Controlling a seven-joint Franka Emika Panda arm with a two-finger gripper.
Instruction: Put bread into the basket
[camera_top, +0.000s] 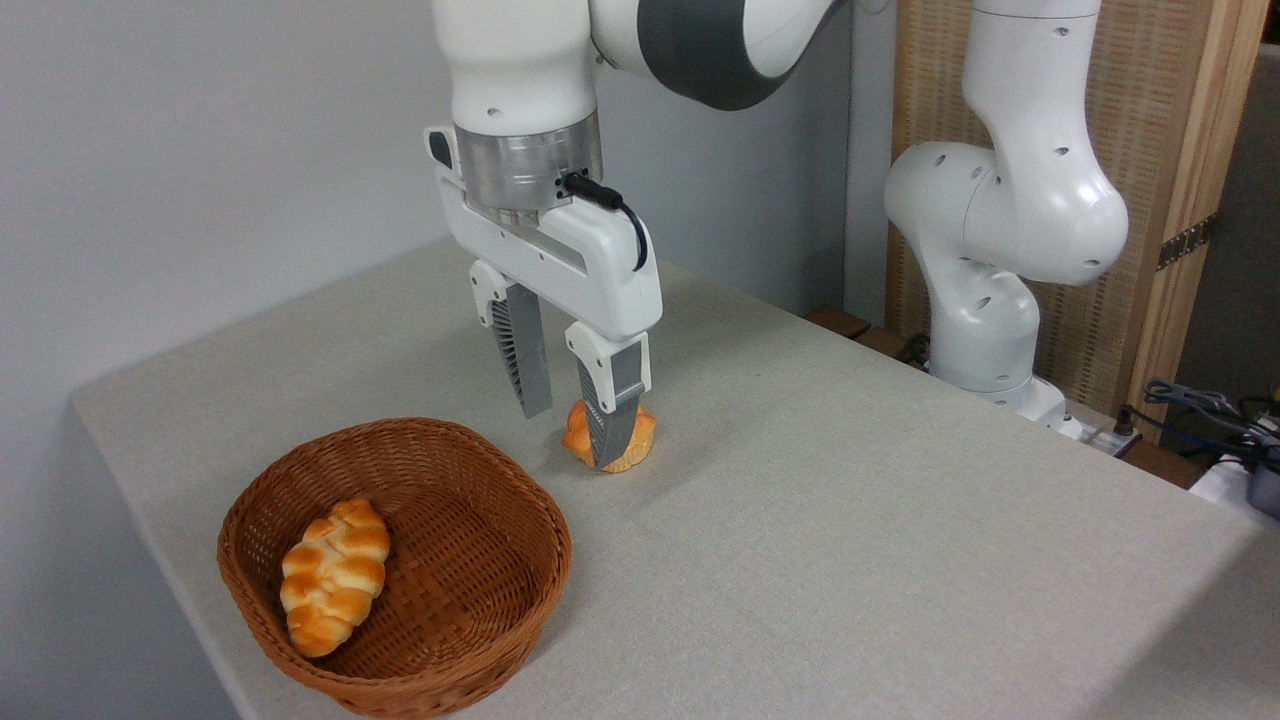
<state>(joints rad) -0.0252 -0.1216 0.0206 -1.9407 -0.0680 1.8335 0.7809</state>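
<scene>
Nearest you sits the basket (440, 640), at the front left of the table (850, 560), and the only thing in it is the long braided loaf (335, 588), lying against its left wall. That loaf is not your target, so count the task as not done.

Your bread (612, 438) is the small round bun. It rests on the table just behind and to the right of the basket, close to the rim but apart from it. It looks upright, orange-brown top up, paler ridged sides showing on both sides of the finger in front of it.

Your gripper (572, 432) is still high over the table with the fingers spread apart, not clenched on anything. The nearer finger (612, 400) crosses the front of the bun and its tip is well clear of the tabletop. The other finger (527, 360) hangs to the left, its tip higher in the picture. You cannot tell from this one view whether the bun sits squarely below the gap between the two, but neither finger touches it.

Progress, as a judgement: approach still under way, grasp not yet made. Left to do: lower to the bun, close on it, lift it clear of the table, carry it a short way forward and left over the rim, let go inside. Free floor in the basket is on the right side, away from the loaf. Nothing else stands on the table between bun and basket.
</scene>
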